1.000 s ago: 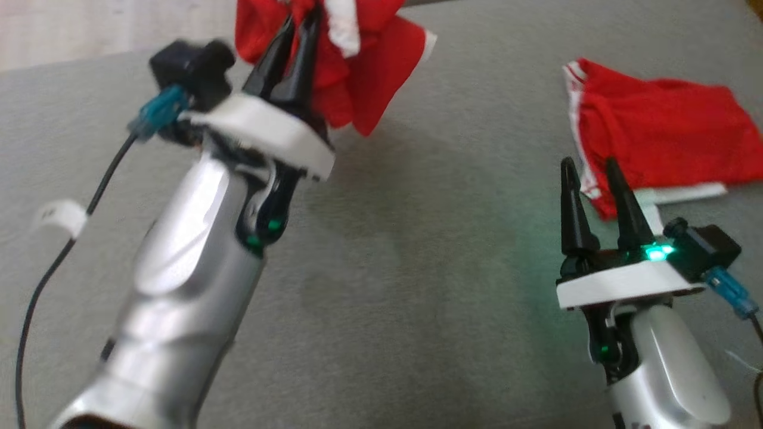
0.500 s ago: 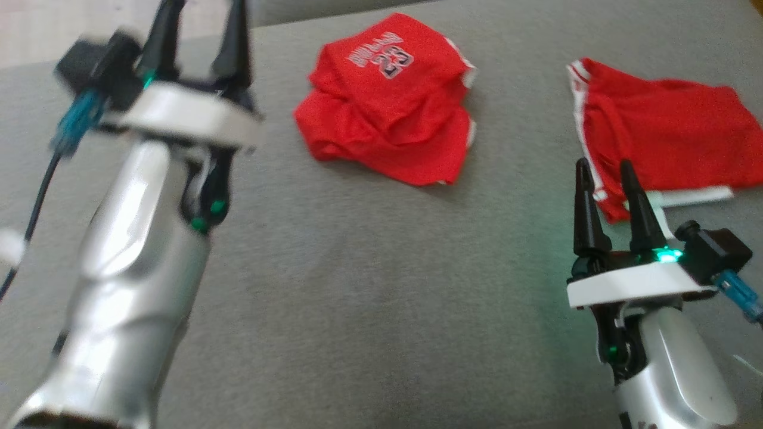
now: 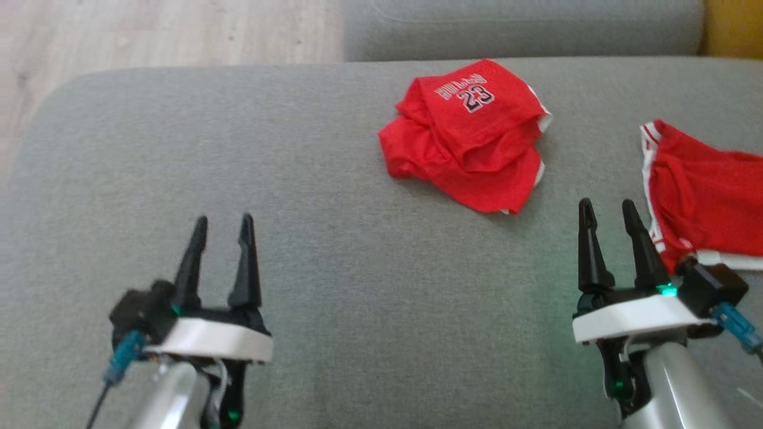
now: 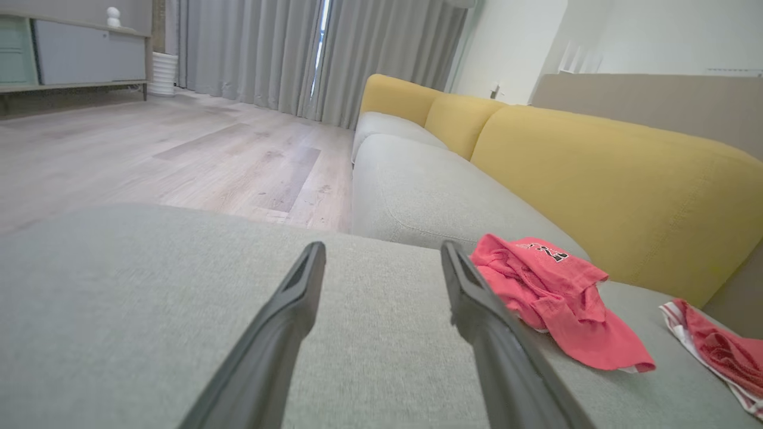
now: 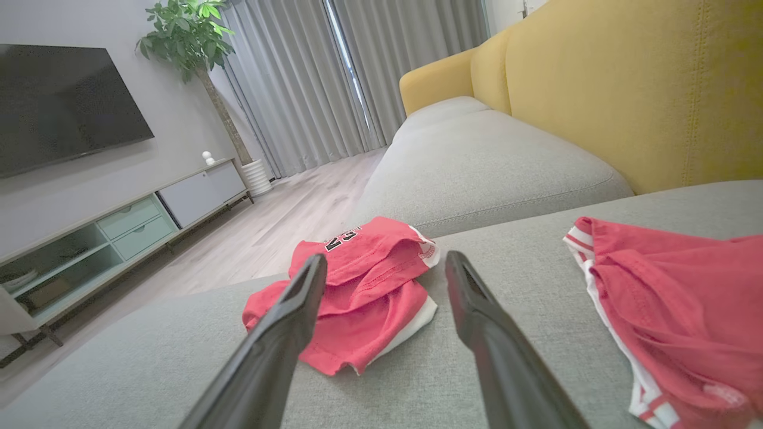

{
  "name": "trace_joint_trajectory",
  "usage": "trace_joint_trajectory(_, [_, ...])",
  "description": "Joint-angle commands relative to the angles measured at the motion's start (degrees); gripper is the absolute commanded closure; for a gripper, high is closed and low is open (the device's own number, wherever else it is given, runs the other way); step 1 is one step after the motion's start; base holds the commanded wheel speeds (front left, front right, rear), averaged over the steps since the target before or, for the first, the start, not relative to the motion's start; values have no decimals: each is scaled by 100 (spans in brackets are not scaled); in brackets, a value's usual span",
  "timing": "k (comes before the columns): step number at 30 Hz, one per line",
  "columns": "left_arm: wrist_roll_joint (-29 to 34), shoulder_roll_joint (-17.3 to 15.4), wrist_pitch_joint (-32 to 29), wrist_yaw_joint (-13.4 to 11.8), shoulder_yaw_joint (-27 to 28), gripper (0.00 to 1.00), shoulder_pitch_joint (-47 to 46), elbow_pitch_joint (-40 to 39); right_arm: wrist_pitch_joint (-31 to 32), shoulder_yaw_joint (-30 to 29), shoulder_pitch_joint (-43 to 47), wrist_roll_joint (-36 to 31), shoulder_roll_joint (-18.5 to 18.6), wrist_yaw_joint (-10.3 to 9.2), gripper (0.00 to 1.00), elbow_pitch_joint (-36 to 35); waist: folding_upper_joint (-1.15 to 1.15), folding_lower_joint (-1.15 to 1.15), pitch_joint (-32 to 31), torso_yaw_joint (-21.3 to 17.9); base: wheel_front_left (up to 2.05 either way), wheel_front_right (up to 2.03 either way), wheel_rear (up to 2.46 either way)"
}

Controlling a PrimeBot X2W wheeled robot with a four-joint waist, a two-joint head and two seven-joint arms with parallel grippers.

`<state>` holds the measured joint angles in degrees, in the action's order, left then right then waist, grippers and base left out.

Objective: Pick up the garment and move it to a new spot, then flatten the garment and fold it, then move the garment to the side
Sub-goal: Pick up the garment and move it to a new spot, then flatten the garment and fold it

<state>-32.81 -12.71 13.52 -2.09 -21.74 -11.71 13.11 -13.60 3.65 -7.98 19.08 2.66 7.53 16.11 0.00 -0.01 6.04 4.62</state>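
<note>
Plainly, the red jersey (image 3: 468, 134) lies crumpled on the grey cushion (image 3: 334, 250) at one o'clock in the head view, while the left gripper (image 3: 223, 219) and right gripper (image 3: 607, 204) stand spread and empty. Light and limp, it should sag when lifted; its white-trimmed edge (image 3: 541, 122) at three o'clock looks pinchable.

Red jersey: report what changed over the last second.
The left gripper, shut on the jersey a second ago, opened, dropped it crumpled on the grey cushion and drew back empty. The right gripper stayed open, and the second red garment stayed put.
</note>
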Motion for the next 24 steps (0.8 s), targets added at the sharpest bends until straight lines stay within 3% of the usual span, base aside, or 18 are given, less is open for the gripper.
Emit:
trace_joint_trajectory(1, [-19,15,91,-71,263,0,-147,-321,38,134,0,-75,21,-4,0,-221,0,1,-85,131,0,0,0])
trace_joint_trajectory(7, [61,156,121,-74,227,0,-92,-519,305,212,-55,-328,21,-4,0,-320,0,1,-19,345,0,0,0])
trace_joint_trajectory(11, [119,207,129,-44,173,0,-132,-507,762,414,-319,-842,21,-4,0,-192,0,1,106,528,0,0,0])
trace_joint_trajectory(19, [141,428,139,61,63,0,-248,-356,1528,476,-1178,-2130,167,-4,0,899,0,1,384,959,0,0,0])
trace_joint_trajectory(24, [149,526,143,127,81,0,-349,-250,1684,323,-1622,-2797,313,-4,0,1619,0,1,518,1160,0,0,0])
